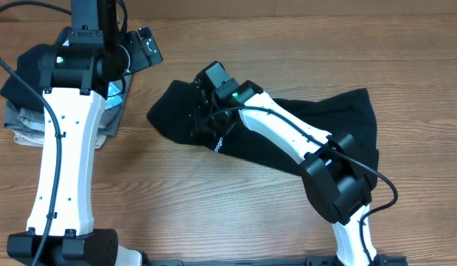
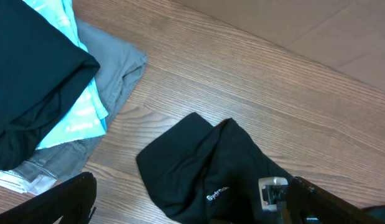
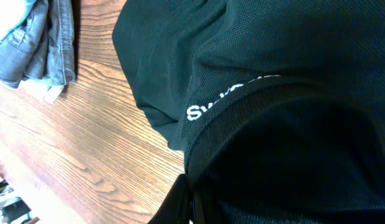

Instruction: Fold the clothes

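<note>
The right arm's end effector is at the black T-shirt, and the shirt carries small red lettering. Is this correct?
Not fully. The lettering on the black T-shirt is white, not red, as the right wrist view shows. The rest holds: the right end effector is at the shirt.

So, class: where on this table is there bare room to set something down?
The table is bare in front of the black T-shirt, between the left arm and right arm, and behind the shirt at the far right. The far-left corner is crowded: a garment pile under the left arm.
</note>
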Robot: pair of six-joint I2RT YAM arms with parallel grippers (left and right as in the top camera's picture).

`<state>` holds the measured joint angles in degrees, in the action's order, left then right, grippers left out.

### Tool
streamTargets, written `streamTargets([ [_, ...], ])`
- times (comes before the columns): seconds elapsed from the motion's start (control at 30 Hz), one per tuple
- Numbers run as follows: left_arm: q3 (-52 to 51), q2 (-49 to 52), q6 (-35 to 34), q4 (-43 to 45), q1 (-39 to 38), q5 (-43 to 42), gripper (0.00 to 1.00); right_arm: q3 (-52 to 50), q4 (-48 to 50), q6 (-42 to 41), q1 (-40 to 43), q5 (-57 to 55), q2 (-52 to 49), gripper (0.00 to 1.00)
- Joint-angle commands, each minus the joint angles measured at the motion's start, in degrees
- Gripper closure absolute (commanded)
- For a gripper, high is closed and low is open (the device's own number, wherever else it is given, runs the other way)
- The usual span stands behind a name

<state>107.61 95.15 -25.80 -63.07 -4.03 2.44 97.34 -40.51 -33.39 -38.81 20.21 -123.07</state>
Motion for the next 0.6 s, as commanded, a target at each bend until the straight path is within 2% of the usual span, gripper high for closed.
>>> streamTargets([
  [0.0,0.02,0.33,0.04,0.02,-0.07,0.96,0.0,0.2,0.07,0.44,-0.46,-1.99,2.29,0.96],
  [0.57,0.02,0.33,0.04,0.02,-0.07,0.96,0.0,0.11,-0.33,0.46,-2.47,-2.67,0.94,0.96],
])
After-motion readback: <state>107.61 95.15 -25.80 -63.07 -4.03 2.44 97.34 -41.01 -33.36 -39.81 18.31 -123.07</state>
